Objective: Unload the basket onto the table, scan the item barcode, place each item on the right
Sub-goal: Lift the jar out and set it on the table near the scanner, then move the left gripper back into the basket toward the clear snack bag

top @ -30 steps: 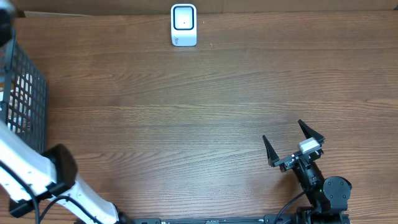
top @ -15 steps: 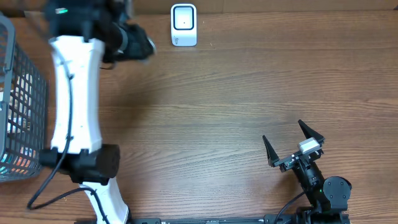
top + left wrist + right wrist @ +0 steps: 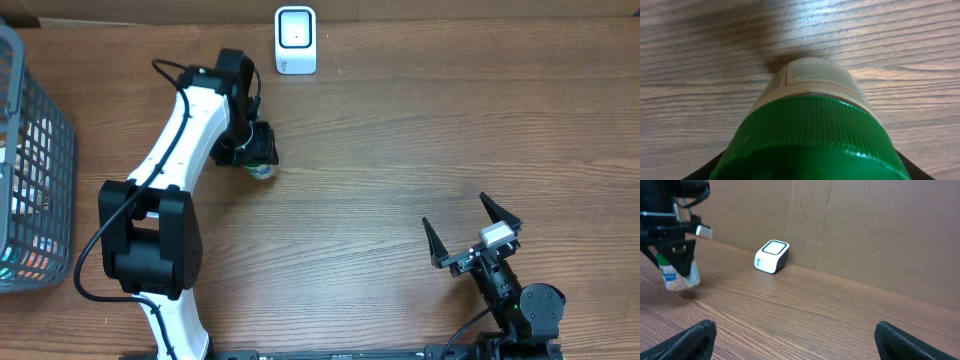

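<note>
Looking down from overhead, you find the left claw (image 3: 252, 152) clamped on a small jar (image 3: 263, 169), near the white barcode scanner (image 3: 296, 40), on the robot's side of it and a little to its left. Your left wrist view fills with the jar's ribbed green cap (image 3: 810, 135) and a pale label edged in red, above the wooden worktop (image 3: 400, 140). Only the right wrist view shows the jar upright, tan below its label; whether it touches the wood you cannot tell. The right claw (image 3: 455, 210) stands wide apart, well away from the scanner.
</note>
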### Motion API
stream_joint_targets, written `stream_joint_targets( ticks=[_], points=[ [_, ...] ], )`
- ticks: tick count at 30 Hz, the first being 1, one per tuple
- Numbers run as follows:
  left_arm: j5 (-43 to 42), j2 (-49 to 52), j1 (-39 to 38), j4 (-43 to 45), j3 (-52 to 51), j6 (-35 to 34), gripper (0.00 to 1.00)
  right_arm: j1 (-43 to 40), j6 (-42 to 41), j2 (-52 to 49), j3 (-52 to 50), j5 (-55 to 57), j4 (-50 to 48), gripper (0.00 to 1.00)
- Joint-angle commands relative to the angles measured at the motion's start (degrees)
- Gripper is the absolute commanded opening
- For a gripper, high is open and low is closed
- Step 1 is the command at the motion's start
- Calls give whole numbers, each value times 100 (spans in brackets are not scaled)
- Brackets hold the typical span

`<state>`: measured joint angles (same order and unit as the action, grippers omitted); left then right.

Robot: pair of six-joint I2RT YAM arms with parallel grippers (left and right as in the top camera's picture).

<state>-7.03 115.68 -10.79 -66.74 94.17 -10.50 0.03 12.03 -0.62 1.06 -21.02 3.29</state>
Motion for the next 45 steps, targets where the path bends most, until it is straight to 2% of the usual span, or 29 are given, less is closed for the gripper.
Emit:
stream_joint_targets(
  ticks=[1,4,6,7,11,15,20,25,30,31,34,40,45],
  points=[
    [-2,-57,24,302,-372,-2,53,7,-26,46,-61,-9,-15,100],
    [-4,-57,24,494,-616,0,54,7,-26,46,-61,-9,-15,100],
    [-2,-57,24,568,-721,0,58,7,-26,46,-61,-9,-15,100],
    [-2,-57,24,581,-752,0,62,7,-26,46,-61,-9,-15,100],
    [-2,-57,24,616,-772,2,91,7,-26,46,-61,-9,-15,100],
    [-2,-57,33,669,-763,0,99,7,-26,46,-61,-9,-13,100],
    [0,-66,118,435,-393,0,100,7,-26,46,-61,-9,-15,100],
    [0,-87,332,-496,955,4,100,7,-26,46,-61,-9,-15,100],
    [46,-186,734,-2026,3370,24,100,7,-26,46,-61,-9,-15,100],
    [63,-225,938,-2507,4190,24,100,7,-26,46,-61,-9,-13,100],
    [105,-308,1366,-3008,5324,42,100,7,-26,46,-61,-9,-13,100],
    [179,-1032,2546,-3005,5659,-7,100,7,-26,46,-61,-9,-13,100],
    [444,-1204,4325,-3005,5630,-981,100,7,-26,46,-61,-9,-15,100]
  ],
)
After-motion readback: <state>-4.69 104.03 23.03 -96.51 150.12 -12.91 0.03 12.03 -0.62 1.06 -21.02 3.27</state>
